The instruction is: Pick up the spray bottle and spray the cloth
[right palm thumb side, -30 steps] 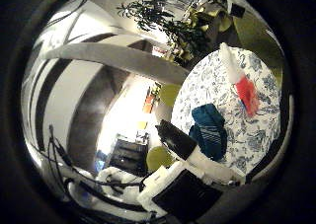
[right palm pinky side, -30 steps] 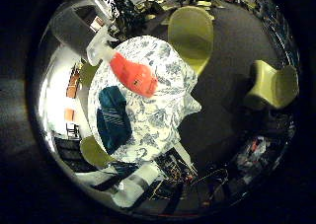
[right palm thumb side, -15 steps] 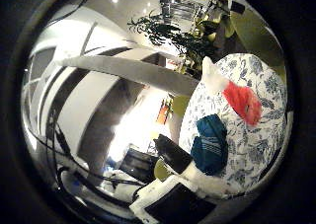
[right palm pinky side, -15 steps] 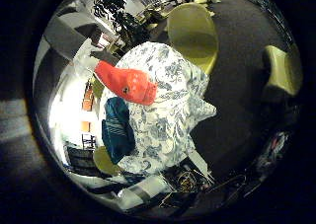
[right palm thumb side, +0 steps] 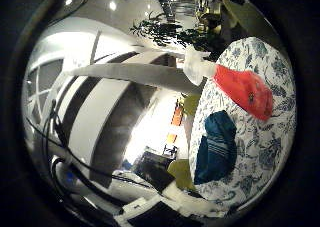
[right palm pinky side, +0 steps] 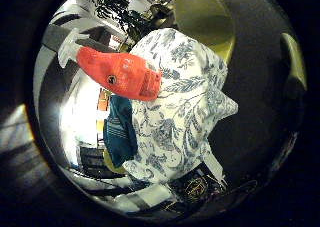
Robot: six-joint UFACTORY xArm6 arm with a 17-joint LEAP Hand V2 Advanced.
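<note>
A red spray bottle [right palm pinky side: 122,74] with a white spray head [right palm pinky side: 72,45] stands on a round table under a white cloth with a blue flower print [right palm pinky side: 190,122]. A folded teal cloth [right palm pinky side: 122,129] lies on the table beside the bottle. The right thumb side palm view shows the bottle [right palm thumb side: 244,91], the teal cloth [right palm thumb side: 215,147] and the table [right palm thumb side: 268,137] too. My hand [right palm thumb side: 150,199] is above the table, away from the bottle.
A yellow-green chair [right palm pinky side: 205,15] stands by the table on a dark floor. A potted plant [right palm thumb side: 178,29] stands beyond the table. A pale curved wall or counter [right palm thumb side: 120,82] runs along one side of the room.
The camera has moved closer to the table. The bottle and the teal cloth fill more of both views. The bottle and cloth rest where they were.
</note>
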